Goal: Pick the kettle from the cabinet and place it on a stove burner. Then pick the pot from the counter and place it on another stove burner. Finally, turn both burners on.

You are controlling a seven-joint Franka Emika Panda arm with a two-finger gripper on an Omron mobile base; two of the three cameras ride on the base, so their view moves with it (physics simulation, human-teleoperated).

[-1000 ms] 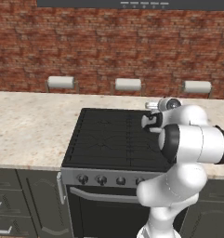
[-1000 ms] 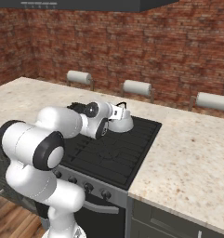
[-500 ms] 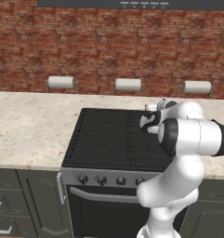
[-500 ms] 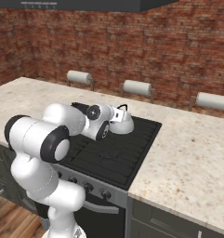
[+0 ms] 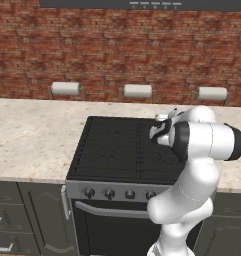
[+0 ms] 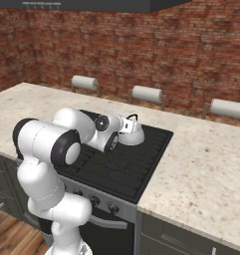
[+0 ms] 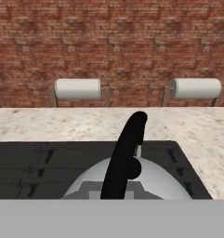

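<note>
The robot's gripper point(image 6: 127, 124) is at the thin black arched handle of the kettle point(image 6: 131, 135), which is at the far right stove burner point(image 6: 141, 138) of the black cooktop point(image 5: 112, 150). The kettle sits directly below and ahead of the hand, its handle arch running away toward the brick wall point(image 7: 113, 42). It appears to be at or just above the grate; contact cannot be judged. Beige counter point(image 6: 206, 164) lies open to the right, and the near burners stand free.
</note>
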